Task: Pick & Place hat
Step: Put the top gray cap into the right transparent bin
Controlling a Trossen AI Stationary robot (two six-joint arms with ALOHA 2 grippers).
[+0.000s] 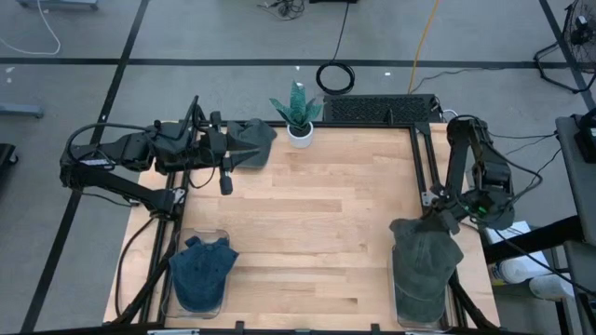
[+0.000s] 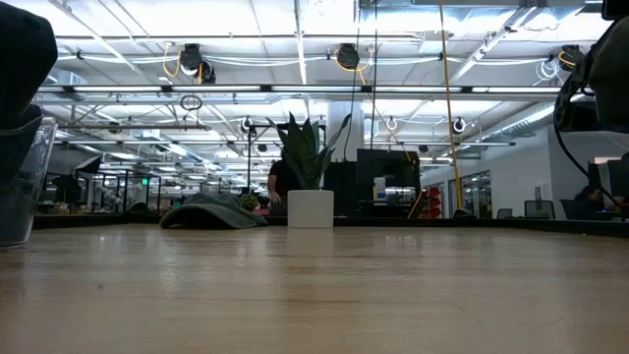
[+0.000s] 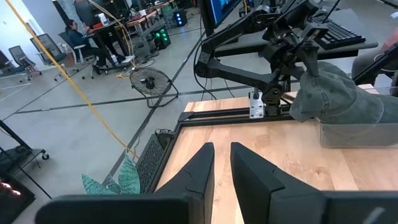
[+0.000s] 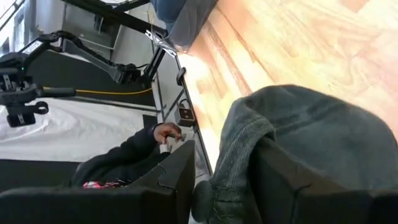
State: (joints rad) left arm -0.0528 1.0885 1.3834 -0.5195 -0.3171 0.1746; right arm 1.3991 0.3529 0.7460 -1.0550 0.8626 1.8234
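Floppy grey denim hat (image 1: pixel 424 256)

Wooden table (image 1: pixel 317 233): hats (image 1: pixel 251 141), plant (image 1: pixel 299 113), bins (image 1: pixel 200 300).

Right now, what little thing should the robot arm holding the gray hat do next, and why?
Probably lower it a bit. The right gripper is pinching the edge of the gray hat, which drapes over a clear bin at the table's near right corner. Lowering it should put it in the bin. The left gripper waits near the far left corner.
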